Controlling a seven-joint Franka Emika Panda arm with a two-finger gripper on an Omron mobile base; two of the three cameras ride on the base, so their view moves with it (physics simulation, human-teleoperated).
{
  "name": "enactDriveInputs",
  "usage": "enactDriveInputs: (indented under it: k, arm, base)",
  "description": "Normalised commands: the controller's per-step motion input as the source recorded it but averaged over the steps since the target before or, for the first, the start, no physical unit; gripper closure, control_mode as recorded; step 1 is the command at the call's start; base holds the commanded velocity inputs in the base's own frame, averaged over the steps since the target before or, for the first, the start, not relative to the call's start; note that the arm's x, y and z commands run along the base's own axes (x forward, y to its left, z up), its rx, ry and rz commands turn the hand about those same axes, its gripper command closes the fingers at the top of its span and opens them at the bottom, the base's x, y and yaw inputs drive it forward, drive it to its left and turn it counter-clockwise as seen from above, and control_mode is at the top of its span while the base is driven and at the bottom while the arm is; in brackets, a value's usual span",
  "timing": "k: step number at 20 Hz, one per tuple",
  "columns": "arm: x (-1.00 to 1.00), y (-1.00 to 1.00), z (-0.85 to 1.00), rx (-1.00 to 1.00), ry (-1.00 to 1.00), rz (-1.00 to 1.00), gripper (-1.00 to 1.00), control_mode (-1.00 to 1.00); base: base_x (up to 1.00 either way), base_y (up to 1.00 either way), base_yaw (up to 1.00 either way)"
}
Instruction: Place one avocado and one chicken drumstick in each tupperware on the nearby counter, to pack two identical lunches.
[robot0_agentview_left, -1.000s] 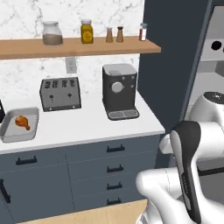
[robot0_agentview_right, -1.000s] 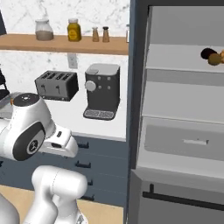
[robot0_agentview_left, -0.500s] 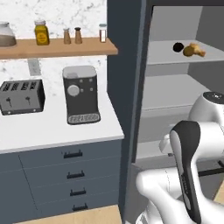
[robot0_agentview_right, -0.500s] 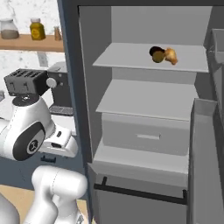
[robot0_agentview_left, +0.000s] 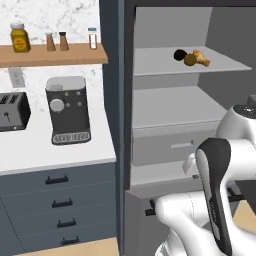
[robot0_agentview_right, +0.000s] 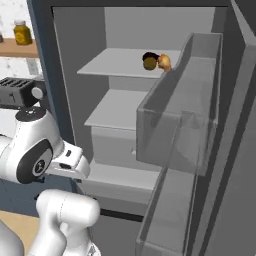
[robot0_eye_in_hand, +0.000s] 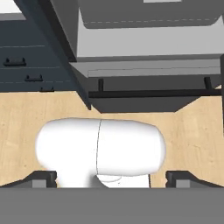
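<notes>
Sitting open in front of the robot is a tall fridge (robot0_agentview_left: 170, 125) with smooth matte grey walls and flat pale shelves, all boxy and plain. On its top shelf (robot0_agentview_left: 165, 64) two avocados, a dark roundish one (robot0_agentview_left: 179, 54) and a browner one (robot0_agentview_left: 190, 60), are lying touching each other, and a golden-tan chicken drumstick (robot0_agentview_left: 202, 58) with a knobbly end is resting right against the browner one; in the right base view the same cluster (robot0_agentview_right: 156, 61) is sitting near the shelf's right side, just behind a clear, glassy door bin (robot0_agentview_right: 180, 120). To the left, the table (robot0_agentview_left: 45, 150) is a flat white worktop over slate-blue drawers with thin black bar handles (robot0_agentview_left: 56, 179); a blocky dark coffee machine (robot0_agentview_left: 68, 110) with a round dial is standing on it, and a dark slotted toaster (robot0_agentview_left: 12, 111) is sitting beside that. Above, a brown wooden wall shelf (robot0_agentview_left: 50, 54) is carrying a jar of yellow stuff (robot0_agentview_left: 19, 38) and small shakers (robot0_agentview_left: 56, 41), against a marbled white wall. The hand (robot0_eye_in_hand: 112, 177) is pointing down over a light wood-grain floor (robot0_eye_in_hand: 188, 127), its two dark fingertips (robot0_eye_in_hand: 40, 177) are spread far apart, and nothing is sitting between them.
</notes>
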Motion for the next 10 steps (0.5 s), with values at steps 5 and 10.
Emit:
enactDriveInputs:
  k: [5,10]
  arm:
    - [0.0,0.0,0.0,0.0,0.0,0.0,-1.0,1.0]
    - [0.0,0.0,0.0,0.0,0.0,0.0,-1.0,1.0]
  base:
    - [0.19,-0.36,0.0]
    - [0.25,-0.19,-0.1]
